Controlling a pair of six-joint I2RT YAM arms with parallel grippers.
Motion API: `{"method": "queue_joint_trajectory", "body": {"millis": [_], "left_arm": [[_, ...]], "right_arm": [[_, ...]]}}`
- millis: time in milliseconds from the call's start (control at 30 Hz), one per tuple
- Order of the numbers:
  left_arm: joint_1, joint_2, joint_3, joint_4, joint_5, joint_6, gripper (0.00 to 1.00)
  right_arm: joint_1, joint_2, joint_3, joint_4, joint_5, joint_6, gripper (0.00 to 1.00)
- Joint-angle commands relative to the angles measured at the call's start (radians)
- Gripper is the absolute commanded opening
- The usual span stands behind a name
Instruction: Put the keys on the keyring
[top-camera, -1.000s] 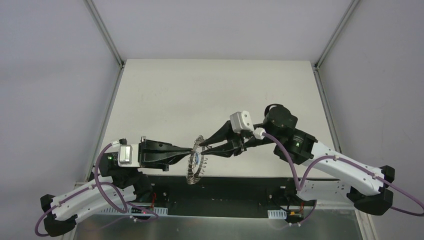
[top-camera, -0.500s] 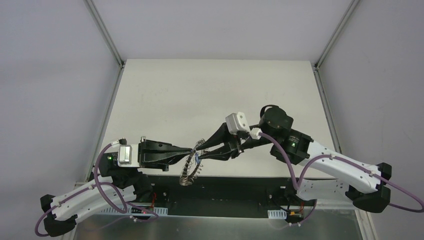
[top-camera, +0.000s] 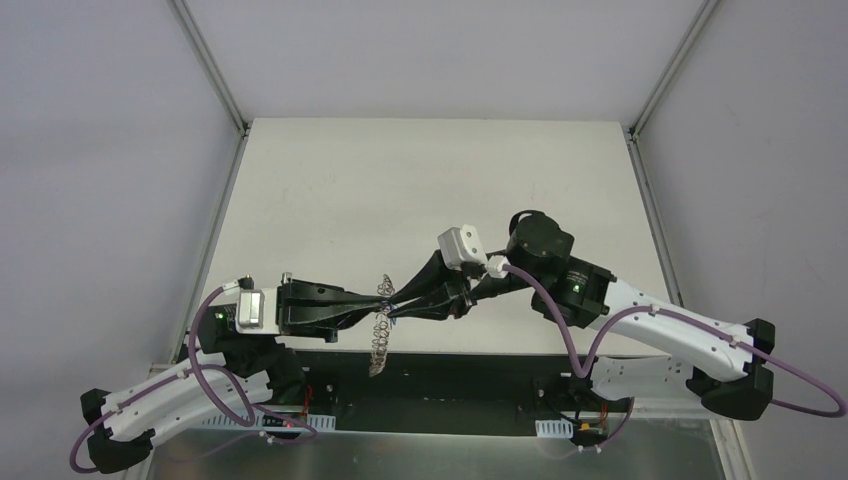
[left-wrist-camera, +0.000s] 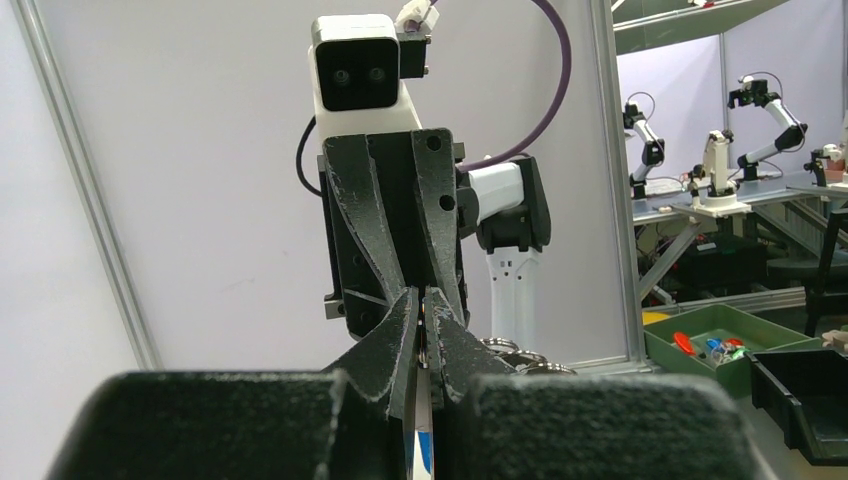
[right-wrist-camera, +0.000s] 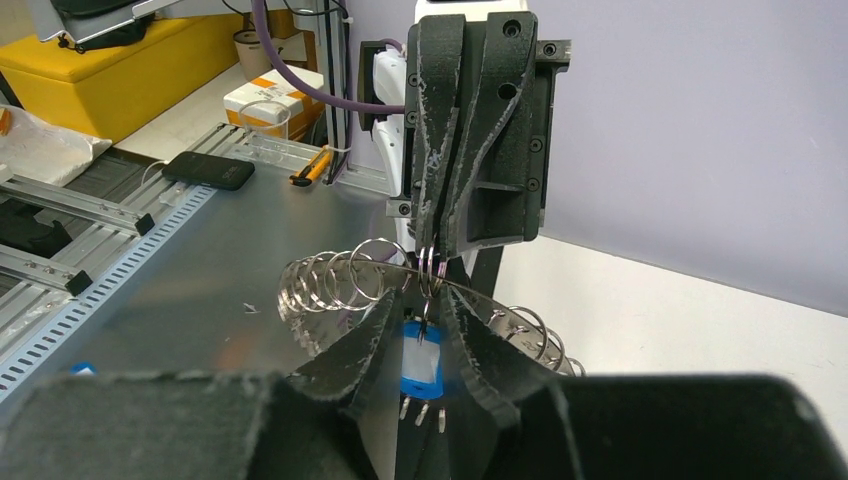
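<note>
L gripper (right-wrist-camera: 432, 262) pinches keyring (top-camera: 380, 338); R gripper (right-wrist-camera: 420, 297) narrow round blue key (right-wrist-camera: 421, 368), grip unclear.

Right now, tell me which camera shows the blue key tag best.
Right wrist: the blue key tag hangs plainly between the fingers of the right gripper, below the keyring. Left wrist shows only a blue sliver low in frame; the top view barely shows it.

Blue-tagged key (right-wrist-camera: 421, 368) partly behind right gripper (right-wrist-camera: 425, 305)
</note>
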Motion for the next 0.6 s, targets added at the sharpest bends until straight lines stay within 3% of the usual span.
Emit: {"method": "queue_joint_trajectory", "body": {"millis": [0, 200, 233, 300, 333, 567], "left_arm": [[-0.011, 0.007, 0.013, 0.092, 0.006, 0.002, 0.0], [-0.011, 0.006, 0.012, 0.092, 0.01, 0.001, 0.0], [-0.011, 0.006, 0.011, 0.091, 0.009, 0.001, 0.0], [-0.011, 0.002, 0.01, 0.093, 0.01, 0.0, 0.0], [-0.011, 0.002, 0.01, 0.093, 0.01, 0.0, 0.0], [-0.011, -0.025, 0.025, 0.028, 0.009, -0.014, 0.0]], "right_arm": [[0.011, 0.005, 0.055, 0.065, 0.005, 0.006, 0.21], [0.018, 0.01, 0.059, 0.07, 0.015, 0.007, 0.19], [0.018, 0.011, 0.06, 0.067, 0.017, 0.007, 0.17], [0.02, 0.013, 0.063, 0.057, 0.027, 0.004, 0.01], [0.02, 0.014, 0.066, 0.051, 0.034, 0.003, 0.0], [0.019, 0.011, 0.136, -0.12, 0.077, 0.002, 0.0]]}}
